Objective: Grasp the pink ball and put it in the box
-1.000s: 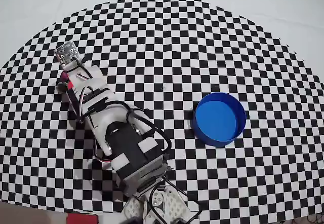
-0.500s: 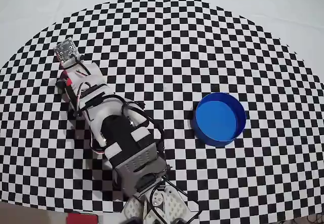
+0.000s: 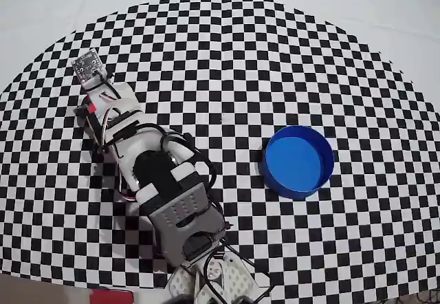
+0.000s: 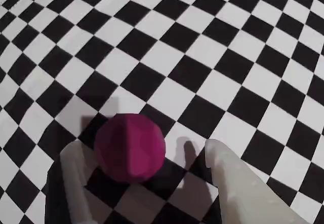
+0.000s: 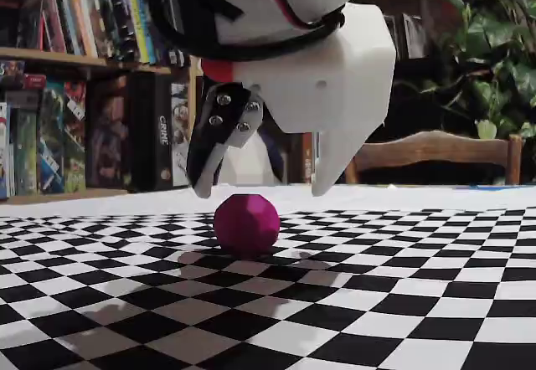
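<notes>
My claw (image 5: 260,192) spread wide, empty, just above pink ball (image 5: 246,224). Should drop straight down, keep ball centred between fingers, then clench gently.

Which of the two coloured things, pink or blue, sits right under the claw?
The pink ball, directly below the open gripper; the blue box stands well apart.

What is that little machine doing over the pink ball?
A small white robot arm is reaching down over the pink ball, which sits on a checkered tablecloth. Its claw is open, hanging just above the ball with one finger on each side, not yet touching it. The round blue container where the ball should go stands empty some way off, seen in the overhead view.
</notes>
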